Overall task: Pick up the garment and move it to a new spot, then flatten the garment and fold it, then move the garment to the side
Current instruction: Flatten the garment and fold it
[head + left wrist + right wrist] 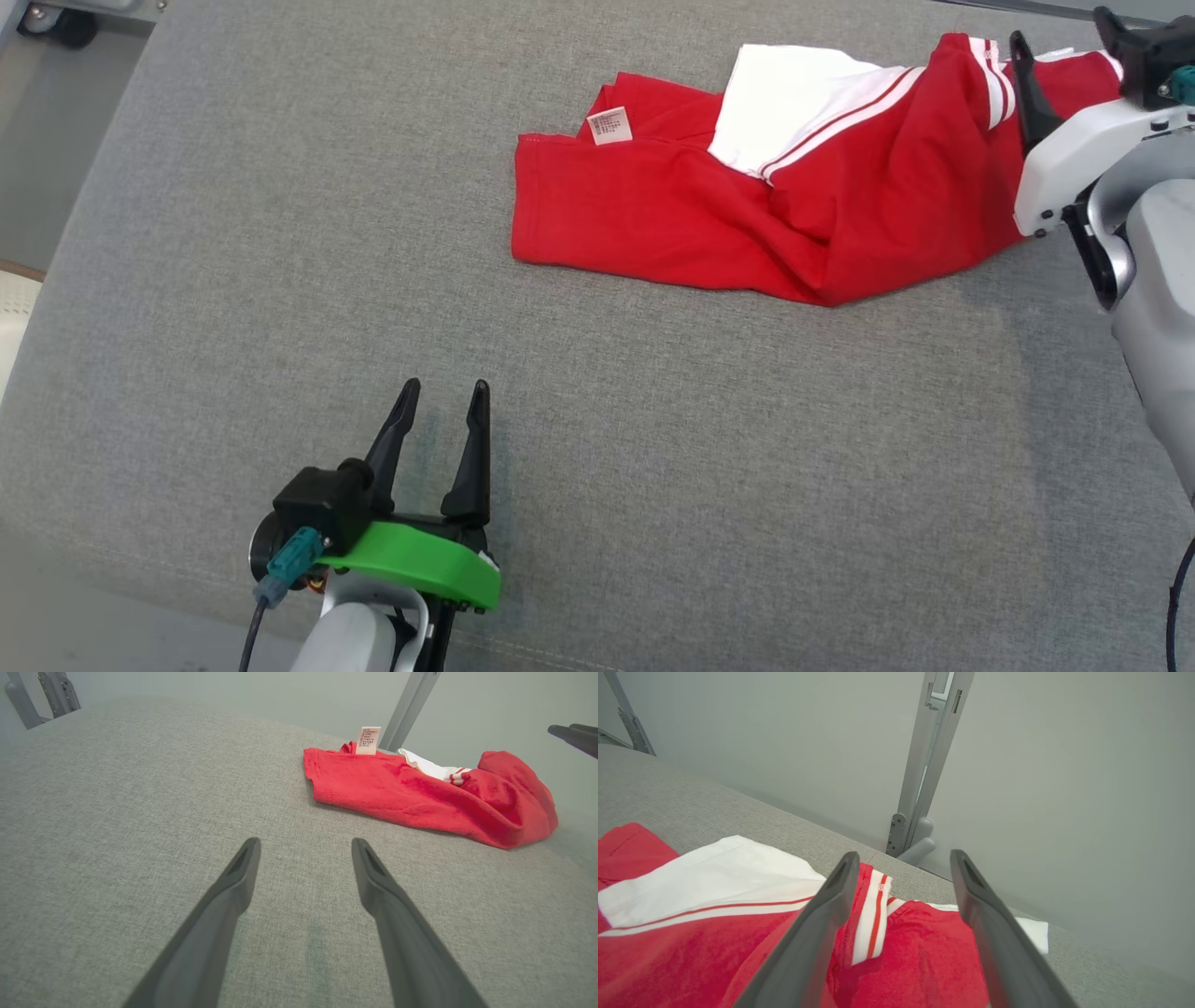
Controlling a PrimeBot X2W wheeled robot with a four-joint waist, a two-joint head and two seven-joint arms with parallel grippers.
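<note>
The garment point(747, 215) is red with white panels and stripes and a small white label, lying crumpled toward the far right of the grey fabric surface. It also appears at the upper right of the left wrist view as the garment point(420, 793). My right gripper point(1060, 37) hovers over the garment's right end, open, with nothing between its fingers; below it lies the striped red cloth of the garment point(906, 952). My left gripper point(446, 390) stands open near the front edge, well left of the garment, with bare fabric under it point(306, 844).
The grey fabric surface point(280, 233) spreads wide to the left and front of the garment. A grey metal post point(924, 765) and a pale wall rise just beyond the far edge. A caster wheel point(61, 23) sits on the floor at the top left.
</note>
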